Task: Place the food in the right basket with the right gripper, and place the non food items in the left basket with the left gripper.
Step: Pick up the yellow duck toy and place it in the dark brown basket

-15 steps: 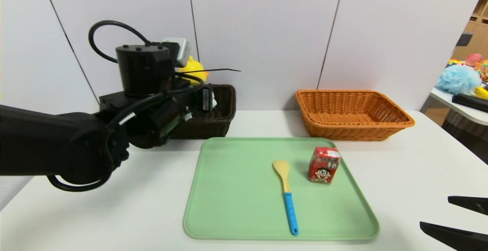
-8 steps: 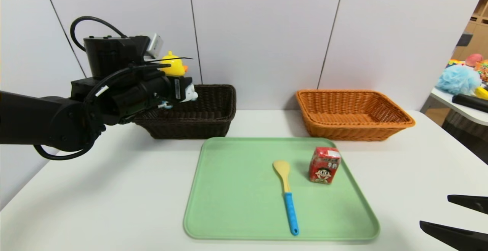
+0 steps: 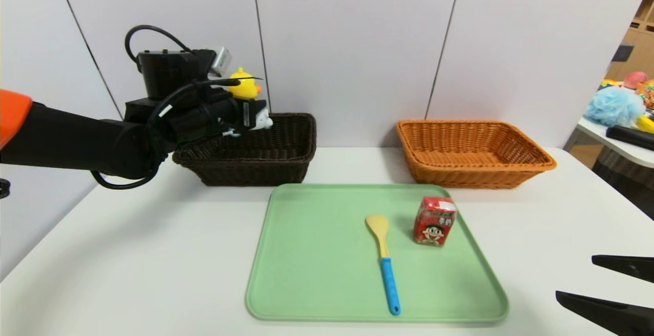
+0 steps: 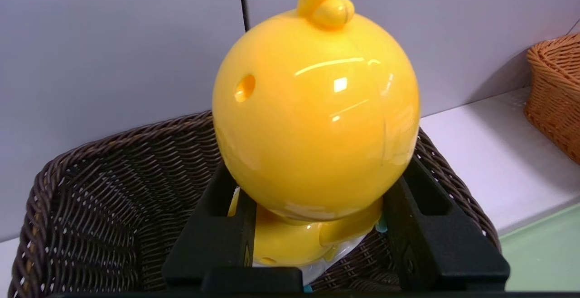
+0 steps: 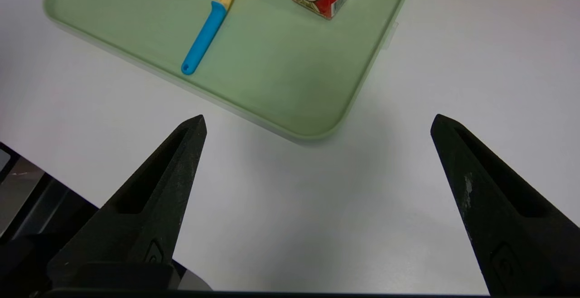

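1. Above the left part of the dark woven basket (image 3: 245, 170) hangs the left gripper (image 4: 315, 187), its jaws partly parted and closed on the yellow duck toy (image 4: 317, 117), one on either side of the body.
2. The toy's round yellow head stands above the jaws; a white portion with touches of light blue shows lower down. The toy is raised over the basket's opening.
3. The right gripper (image 5: 318, 121) is idle over the near right part of the white desk (image 3: 153, 254), just beyond the tray's corner; its jaws are wide open, with nothing between them.
4. A green tray (image 3: 317, 274) lies on the desk, in front of and between the two baskets.
5. On the tray, right of its middle, lies a spatula (image 3: 388, 280) with a pale blade and a blue handle, the handle directed toward the near edge.
6. A red milk carton (image 3: 434, 221) stands upright on the tray, to the right of the spatula and apart from it.
7. The orange-brown woven basket (image 3: 475, 175) rests at the far right, behind the tray and near the pale panelled wall (image 3: 352, 45).
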{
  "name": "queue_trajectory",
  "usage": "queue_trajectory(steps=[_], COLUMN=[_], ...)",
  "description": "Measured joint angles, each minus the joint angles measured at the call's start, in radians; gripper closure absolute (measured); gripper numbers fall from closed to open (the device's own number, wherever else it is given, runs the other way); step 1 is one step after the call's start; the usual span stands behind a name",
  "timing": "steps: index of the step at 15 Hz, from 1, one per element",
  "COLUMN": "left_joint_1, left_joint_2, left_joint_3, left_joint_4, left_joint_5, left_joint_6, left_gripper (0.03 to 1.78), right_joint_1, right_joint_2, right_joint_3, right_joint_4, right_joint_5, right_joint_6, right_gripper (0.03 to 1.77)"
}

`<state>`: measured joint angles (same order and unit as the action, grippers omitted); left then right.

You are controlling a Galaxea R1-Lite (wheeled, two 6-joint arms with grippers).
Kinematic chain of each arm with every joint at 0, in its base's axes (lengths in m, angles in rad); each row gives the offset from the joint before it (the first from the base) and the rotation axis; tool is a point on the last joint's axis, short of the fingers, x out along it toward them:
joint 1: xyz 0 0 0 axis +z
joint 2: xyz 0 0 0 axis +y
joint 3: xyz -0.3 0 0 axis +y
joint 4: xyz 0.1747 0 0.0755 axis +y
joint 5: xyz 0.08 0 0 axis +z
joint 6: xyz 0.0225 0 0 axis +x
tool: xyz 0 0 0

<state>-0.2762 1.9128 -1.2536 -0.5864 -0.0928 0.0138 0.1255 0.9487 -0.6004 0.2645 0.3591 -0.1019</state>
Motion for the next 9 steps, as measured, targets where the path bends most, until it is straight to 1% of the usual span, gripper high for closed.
queue_trajectory(steps=[2,6,7,9], left_joint_1=[0.015,0.057,0.067,0.077], left_joint_2=[0.038,0.123,0.147,0.186], left_joint_3=[-0.031,-0.091,-0.106,-0.123], left_joint_4=[0.000,-0.004,-0.005,-0.002], left_joint_5=[-0.025,-0.108,-0.120,-0.124], left_joint_6=[0.013,0.053,0.056,0.079], left_gripper=[1.00,1.00,1.00,1.00], right_joint_1=[0.001,0.005,0.006,0.007], right_joint_2=[0.005,0.009,0.008,0.008], right_joint_3=[-0.001,0.004,0.007,0.013], right_joint_4=[-0.002,0.000,0.003,0.005], right_joint_5=[-0.005,-0.006,-0.004,-0.006], right_joint_6=[0.000,0.000,0.000,0.000], right_gripper=[0.09,0.09,0.09,0.09])
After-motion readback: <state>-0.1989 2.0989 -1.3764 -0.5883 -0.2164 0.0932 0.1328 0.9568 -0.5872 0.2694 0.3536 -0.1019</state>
